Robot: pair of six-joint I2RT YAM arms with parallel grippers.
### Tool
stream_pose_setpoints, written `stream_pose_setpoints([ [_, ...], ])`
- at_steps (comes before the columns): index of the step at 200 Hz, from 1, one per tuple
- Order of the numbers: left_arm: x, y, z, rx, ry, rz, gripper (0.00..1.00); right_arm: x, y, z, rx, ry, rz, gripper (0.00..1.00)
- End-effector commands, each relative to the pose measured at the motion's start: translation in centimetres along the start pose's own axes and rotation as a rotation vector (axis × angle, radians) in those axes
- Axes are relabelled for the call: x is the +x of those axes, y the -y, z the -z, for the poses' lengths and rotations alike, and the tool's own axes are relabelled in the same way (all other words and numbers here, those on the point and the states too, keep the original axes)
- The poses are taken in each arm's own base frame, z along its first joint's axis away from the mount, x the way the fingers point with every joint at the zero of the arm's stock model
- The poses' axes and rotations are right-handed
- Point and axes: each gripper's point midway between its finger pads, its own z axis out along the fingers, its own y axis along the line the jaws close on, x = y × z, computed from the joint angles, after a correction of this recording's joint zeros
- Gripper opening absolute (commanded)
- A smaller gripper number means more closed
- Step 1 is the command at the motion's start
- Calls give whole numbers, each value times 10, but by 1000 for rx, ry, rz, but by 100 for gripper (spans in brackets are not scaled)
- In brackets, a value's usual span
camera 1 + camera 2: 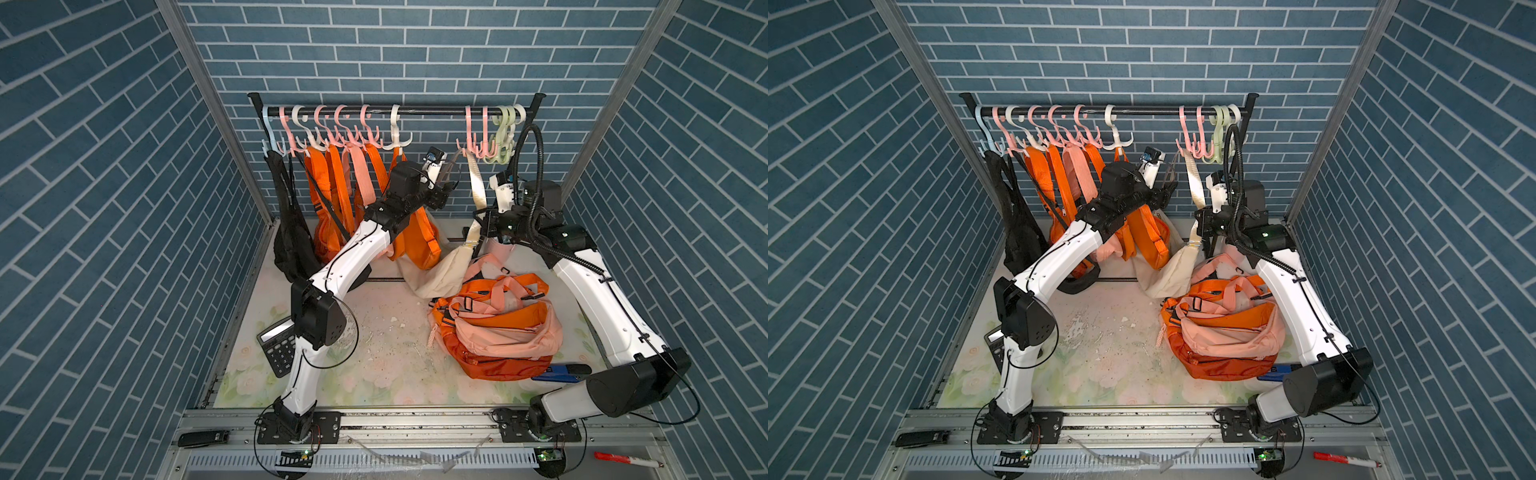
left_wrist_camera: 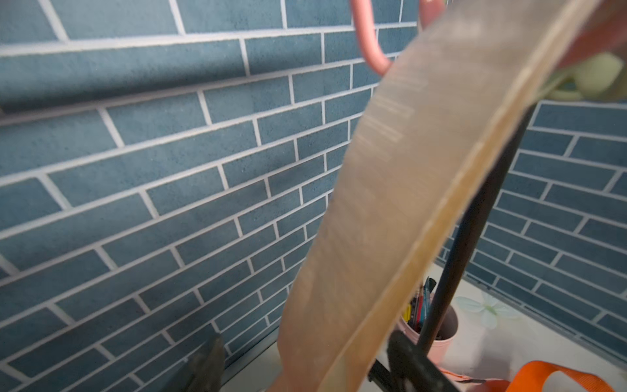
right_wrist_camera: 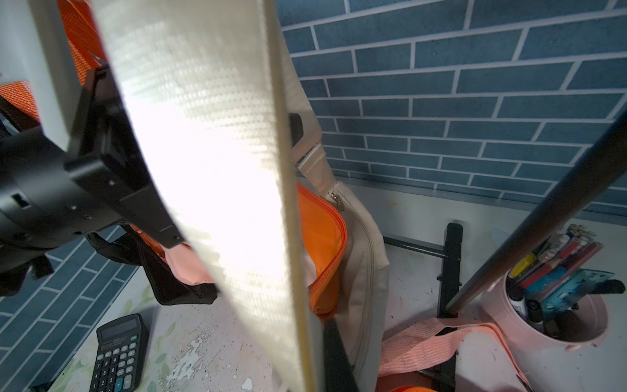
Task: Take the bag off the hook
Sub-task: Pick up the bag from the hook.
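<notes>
Surface with flower print (image 1: 386, 365) carries the black metal rail (image 1: 432, 111) and, below it, the body of the cream fabric bag (image 1: 440, 272). The bag's woven cream strap (image 1: 478, 187) is looped on 1 pink plastic hook (image 1: 468, 124). The right claw (image 1: 480, 227) is clamped on this strap; the left claw (image 2: 305, 370) stands apart around it. A downward pull could, I think, jam the loop on the hook's prong.

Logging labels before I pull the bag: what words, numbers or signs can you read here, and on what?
Nothing reads clearly.
Calculator: key signs and the line over its display are too small.
Red marker: print blurred.
Pens in the pink cup: lettering blurred.
</notes>
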Motion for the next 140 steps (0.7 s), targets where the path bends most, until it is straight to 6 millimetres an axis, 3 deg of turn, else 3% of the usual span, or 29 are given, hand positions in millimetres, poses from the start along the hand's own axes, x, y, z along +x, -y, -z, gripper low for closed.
stream_pose_setpoints([
  [1,-18,4,2,40,61,10,58,-2,-2,8,-9,10,-17,0],
  [24,-22,10,5,74,69,16,27,-5,-3,9,-11,13,-16,0],
  [40,-26,11,9,84,83,23,0,-8,-4,9,-16,17,-17,0],
  [140,-75,14,49,95,173,16,0,-20,-10,11,-42,45,-46,0],
])
